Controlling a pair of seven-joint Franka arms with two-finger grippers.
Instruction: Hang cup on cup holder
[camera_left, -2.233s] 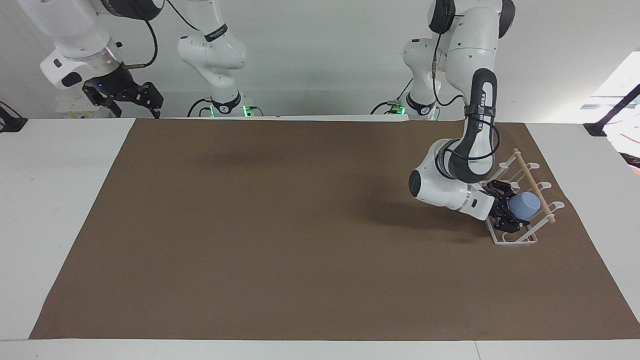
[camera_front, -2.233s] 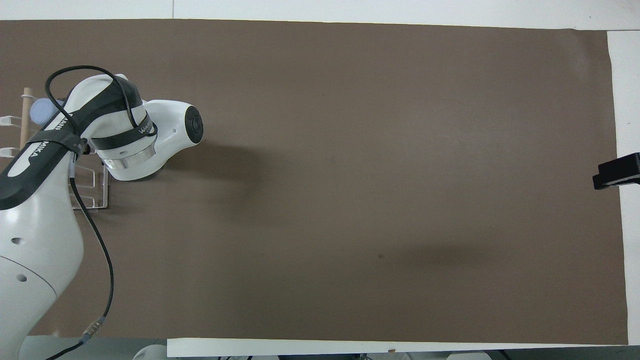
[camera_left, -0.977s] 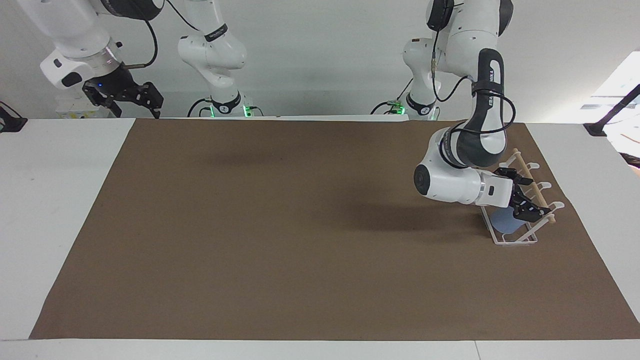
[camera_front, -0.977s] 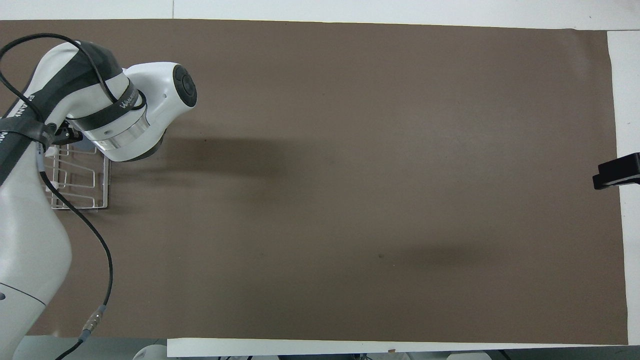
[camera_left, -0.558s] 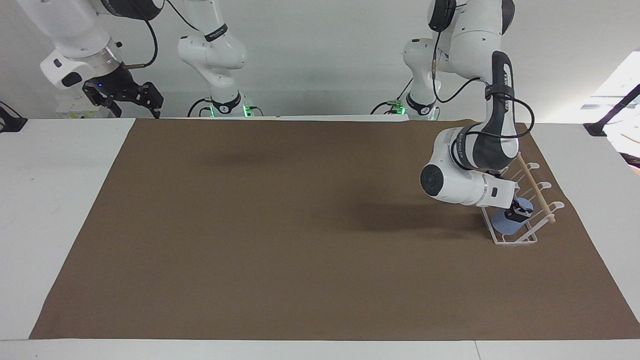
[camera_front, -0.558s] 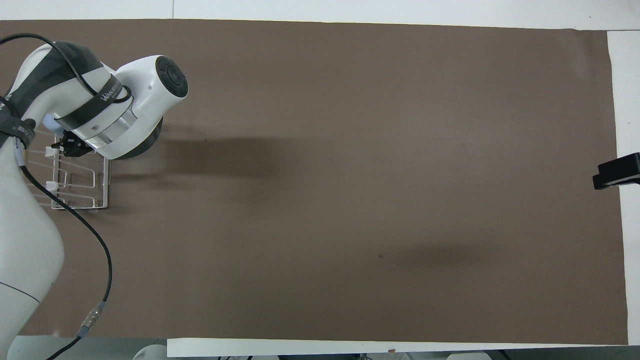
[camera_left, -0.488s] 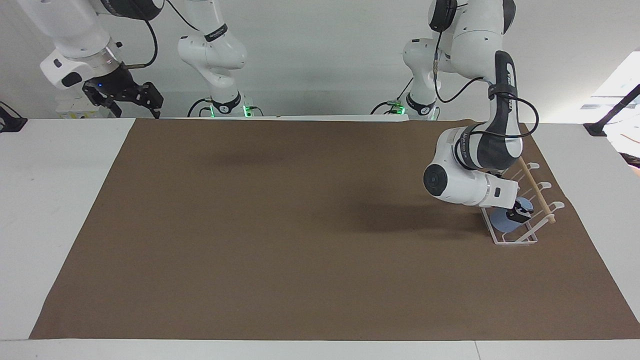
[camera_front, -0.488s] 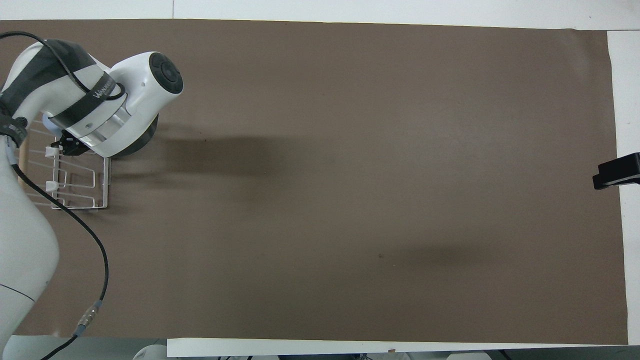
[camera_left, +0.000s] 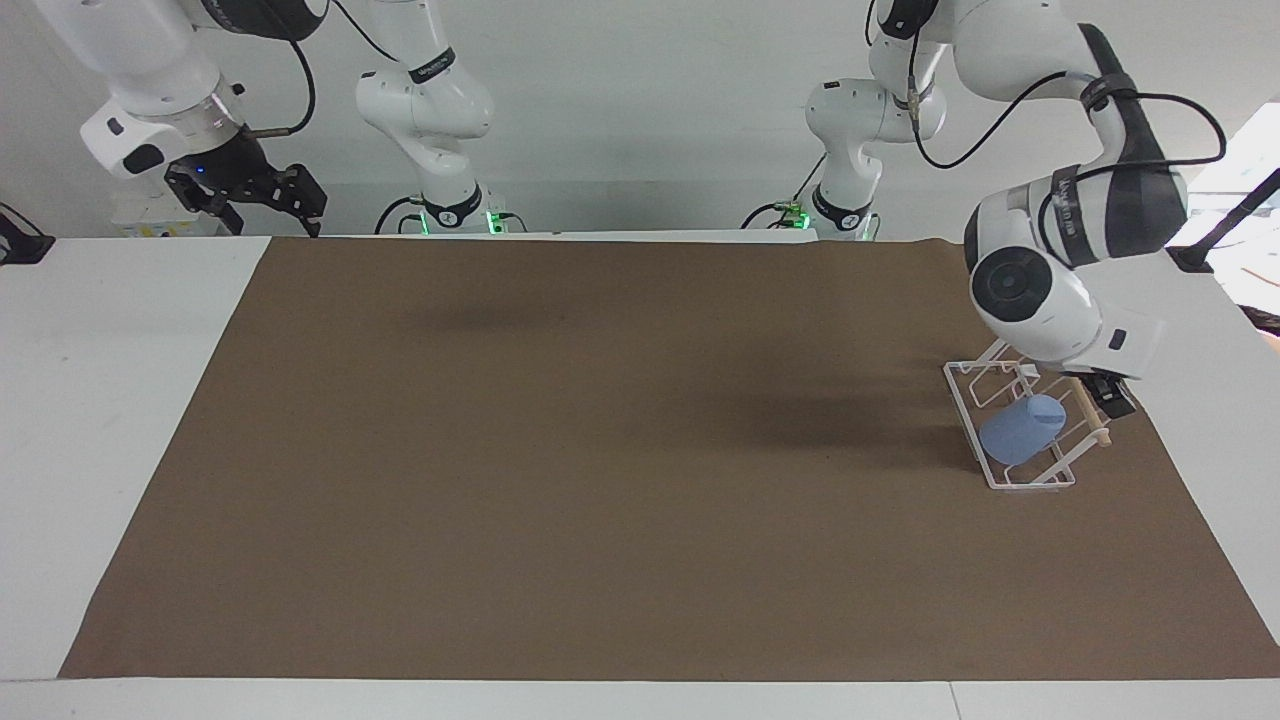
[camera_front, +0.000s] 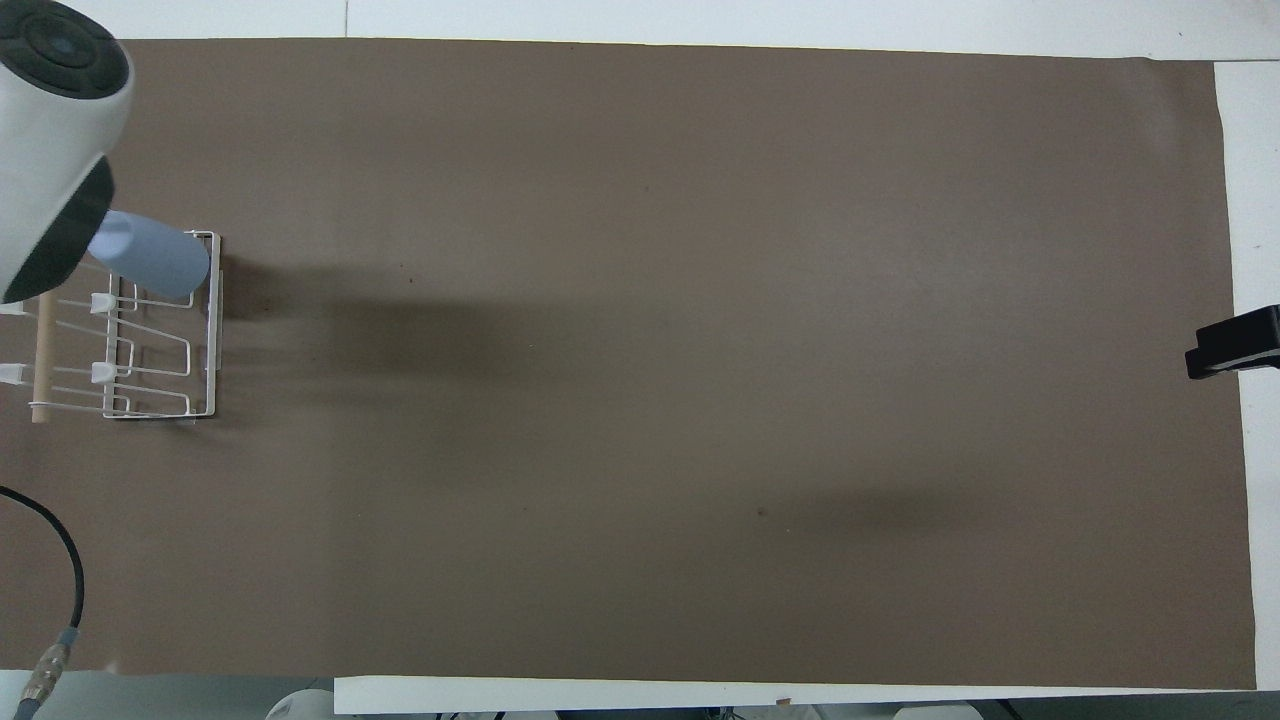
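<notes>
The light-blue cup (camera_left: 1020, 430) (camera_front: 152, 263) lies tilted on a slanted prong of the white wire cup holder (camera_left: 1030, 478) (camera_front: 205, 350), at the holder's end farthest from the robots, wide mouth down toward the base. The holder's wooden rod (camera_left: 1090, 420) (camera_front: 42, 350) runs along its top. My left gripper (camera_left: 1110, 397) hangs just over that rod, apart from the cup and holding nothing; only its dark tip shows under the white wrist (camera_left: 1060, 320). My right gripper (camera_left: 250, 192) waits raised and open at the right arm's end.
A brown mat (camera_left: 600, 450) covers most of the white table (camera_left: 120, 400). The holder stands near the mat's edge at the left arm's end. Black brackets (camera_left: 20, 247) (camera_front: 1235, 345) sit at the table's sides. The left arm's cable (camera_front: 60, 590) trails near the robots.
The left arm has lifted and drawn back from the cup toward the left arm's end of the table. The cup stays on the holder's prong. The right arm has not moved.
</notes>
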